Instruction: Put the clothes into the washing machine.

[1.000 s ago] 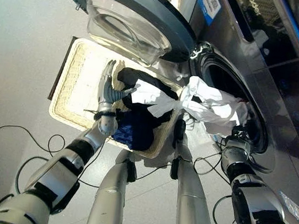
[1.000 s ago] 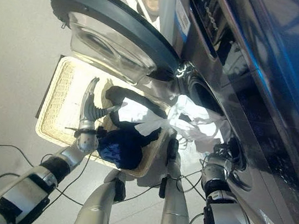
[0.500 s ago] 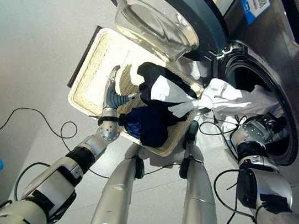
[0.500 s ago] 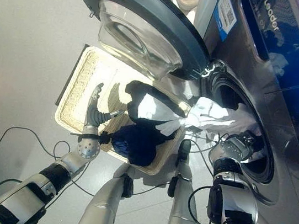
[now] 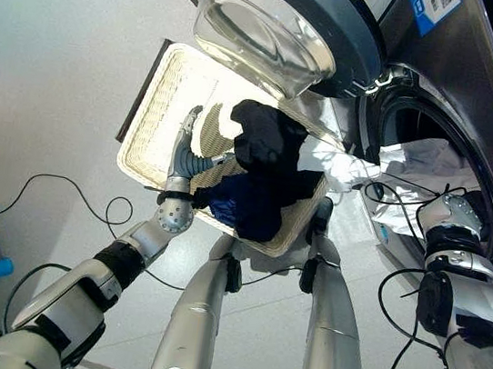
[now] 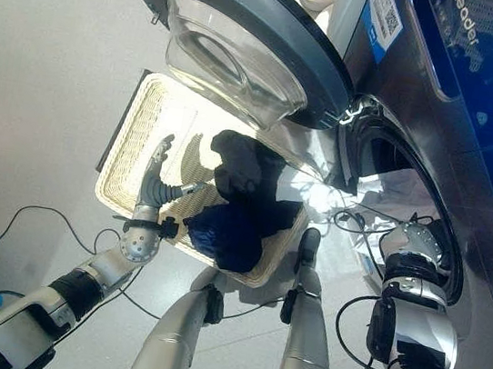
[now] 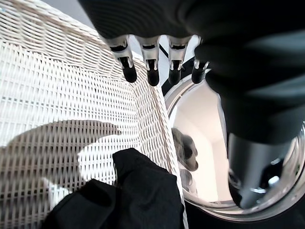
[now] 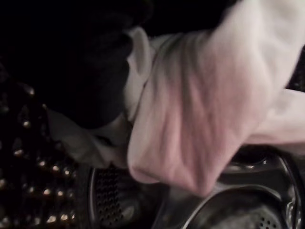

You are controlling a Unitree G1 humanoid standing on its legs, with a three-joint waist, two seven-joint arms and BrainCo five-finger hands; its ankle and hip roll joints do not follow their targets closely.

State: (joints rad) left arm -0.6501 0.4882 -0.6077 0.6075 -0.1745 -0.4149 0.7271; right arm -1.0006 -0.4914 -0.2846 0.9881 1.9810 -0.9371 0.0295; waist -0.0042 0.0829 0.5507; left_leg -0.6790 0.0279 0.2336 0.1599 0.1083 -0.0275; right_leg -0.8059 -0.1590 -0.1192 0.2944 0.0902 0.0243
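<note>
My right arm reaches into the drum (image 5: 433,165); the right hand is buried in the white shirt (image 5: 415,158), grip unreadable. Shirt lies across the drum mouth, one end trailing out toward the basket (image 5: 161,108). Left hand (image 5: 185,144) hovers in the basket, fingers straight, empty. Dark clothes (image 5: 263,164) sit just beside it, nearer this hand.

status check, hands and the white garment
Left hand open over wicker basket. Right hand inside the drum, fingers hidden. White garment mostly through the washer opening. Dark clothes remain in basket.
</note>
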